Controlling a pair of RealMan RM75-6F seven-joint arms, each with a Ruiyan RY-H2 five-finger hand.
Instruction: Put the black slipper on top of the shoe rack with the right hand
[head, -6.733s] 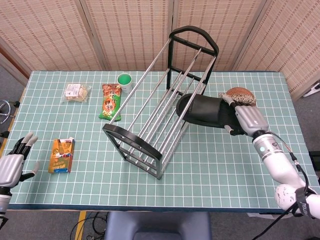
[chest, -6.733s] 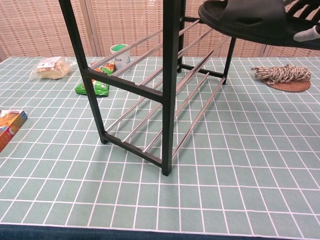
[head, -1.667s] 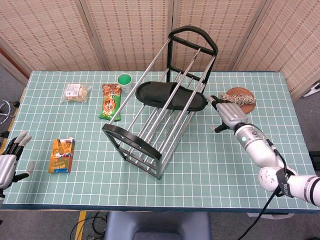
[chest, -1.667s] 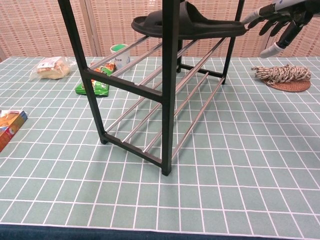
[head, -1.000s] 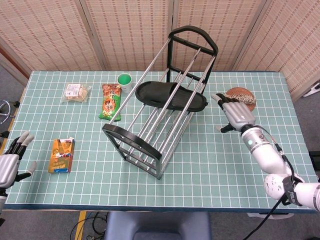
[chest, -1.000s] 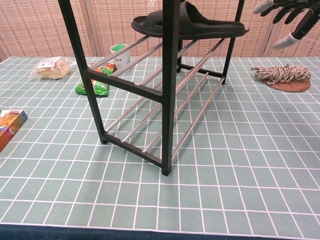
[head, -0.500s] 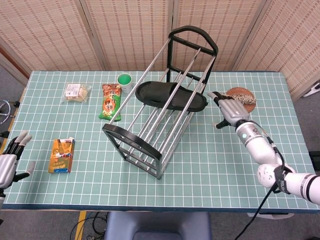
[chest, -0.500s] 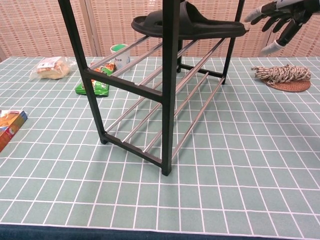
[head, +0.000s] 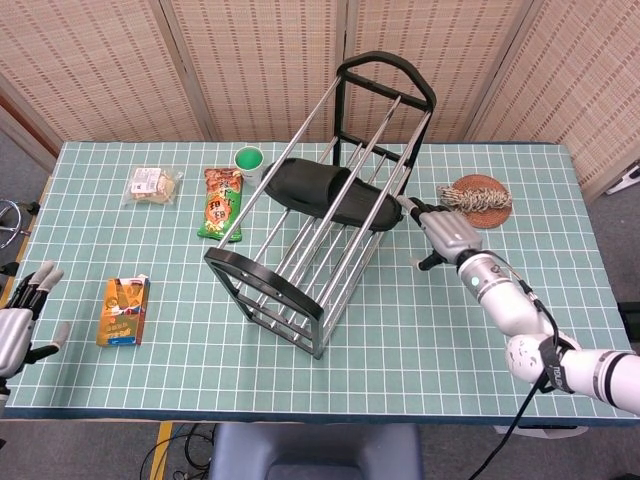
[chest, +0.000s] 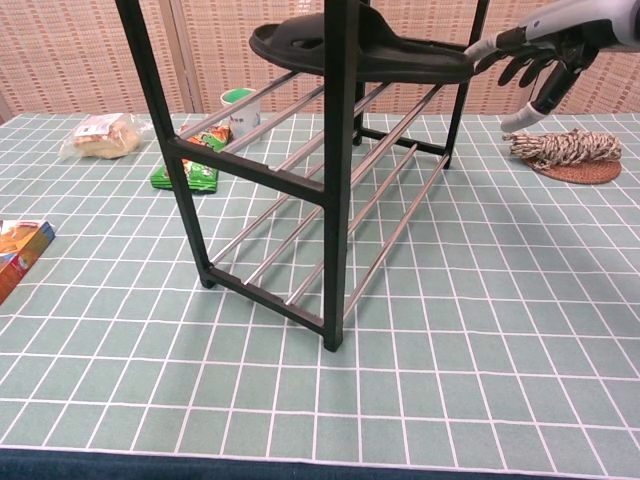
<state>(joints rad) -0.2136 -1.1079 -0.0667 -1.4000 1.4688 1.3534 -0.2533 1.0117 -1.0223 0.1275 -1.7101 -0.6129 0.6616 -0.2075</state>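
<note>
The black slipper (head: 325, 195) lies across the middle shelf's bars of the black metal shoe rack (head: 266, 277), which stands mid-table. In the chest view the slipper (chest: 360, 45) sits on the middle shelf of the rack (chest: 338, 180). My right hand (head: 445, 232) is just right of the slipper, one extended fingertip touching its near end, the other fingers spread and holding nothing. The chest view shows that hand (chest: 545, 45) level with the sole. At the table's left edge my left hand (head: 15, 335) hovers with its fingers apart and empty.
A coil of rope on a round mat (head: 475, 195) lies right of my right hand. Left of the rack are a green cup (head: 249, 159), a snack packet (head: 220, 203), a bagged snack (head: 153, 184) and an orange box (head: 124, 310).
My right hand has moved left against the slipper's end. The slipper has slid a little to the left along the middle shelf's bars. The left hand has stayed put.
</note>
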